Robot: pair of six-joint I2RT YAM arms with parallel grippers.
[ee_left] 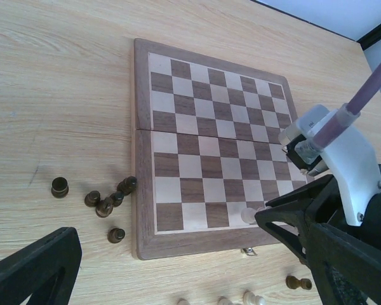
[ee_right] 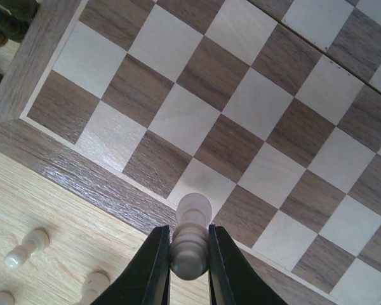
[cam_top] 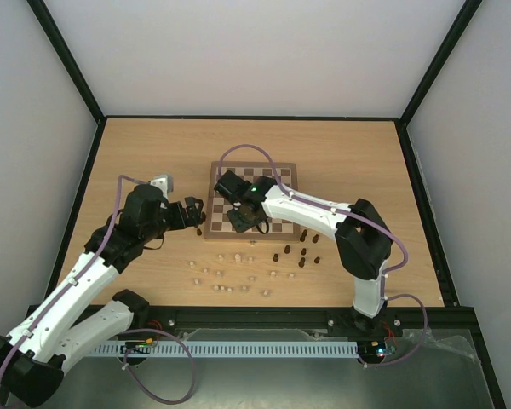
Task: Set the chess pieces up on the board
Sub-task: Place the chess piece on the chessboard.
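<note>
Currently: right claw [ee_right: 189,264] clamped on cream chess piece [ee_right: 194,210], over board [ee_right: 209,76] row facing near edge of tabletop [cam_top: 145,153]. Left claw [cam_top: 193,215] spread wide, empty, beside board toward left edge.

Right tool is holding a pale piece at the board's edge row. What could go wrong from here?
1. The pale piece is pinched in the right tool close to the border of the board; released off-centre, it could tip or sit on the line.
2. The open left tool hangs close to the dark pieces beside the board and to the right arm; either might get bumped.
</note>
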